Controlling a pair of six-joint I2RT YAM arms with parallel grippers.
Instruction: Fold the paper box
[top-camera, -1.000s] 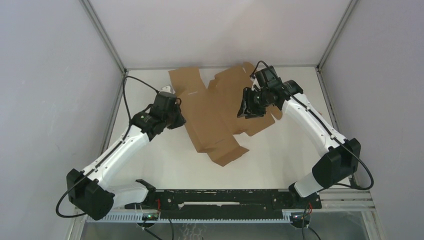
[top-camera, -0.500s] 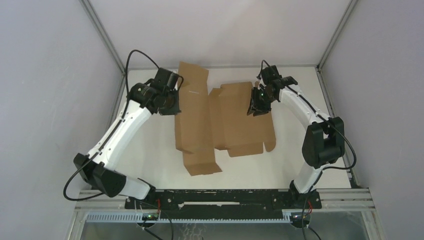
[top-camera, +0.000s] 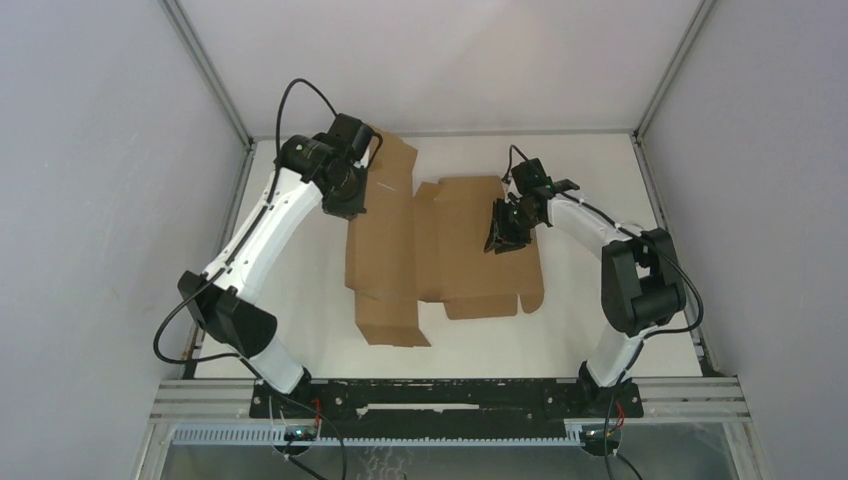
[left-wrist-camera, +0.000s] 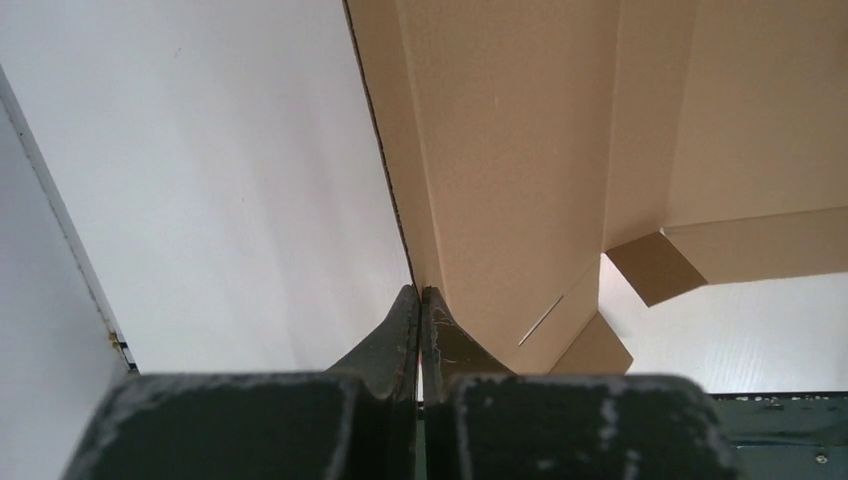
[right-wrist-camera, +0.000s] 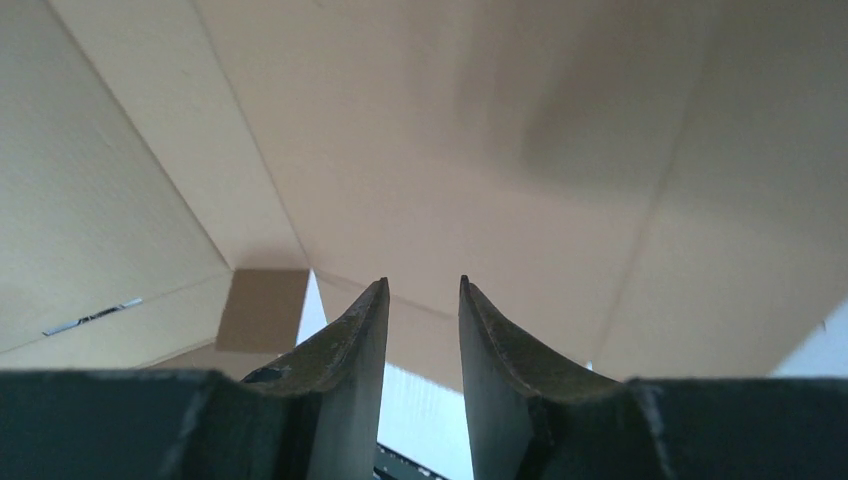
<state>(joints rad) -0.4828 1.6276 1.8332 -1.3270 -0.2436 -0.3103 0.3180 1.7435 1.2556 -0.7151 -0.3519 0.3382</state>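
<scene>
The paper box (top-camera: 440, 240) is a flat brown cardboard die-cut lying unfolded mid-table, with a flap reaching toward the near edge. My left gripper (top-camera: 352, 203) is at the box's far left edge. In the left wrist view my left gripper (left-wrist-camera: 420, 292) is shut on the box's (left-wrist-camera: 520, 150) thin edge. My right gripper (top-camera: 500, 238) is over the box's right panel. In the right wrist view my right gripper (right-wrist-camera: 424, 285) is open with nothing between the fingers, and the box (right-wrist-camera: 450, 130) fills the view just beyond them.
Grey walls with metal posts (top-camera: 210, 75) enclose the white table (top-camera: 300, 300) on the left, right and far sides. A black rail (top-camera: 440, 395) runs along the near edge by the arm bases.
My left arm has reached farther back, holding the box edge. The box has swung to lie squarer on the table. My right gripper has moved slightly nearer over the right panel.
</scene>
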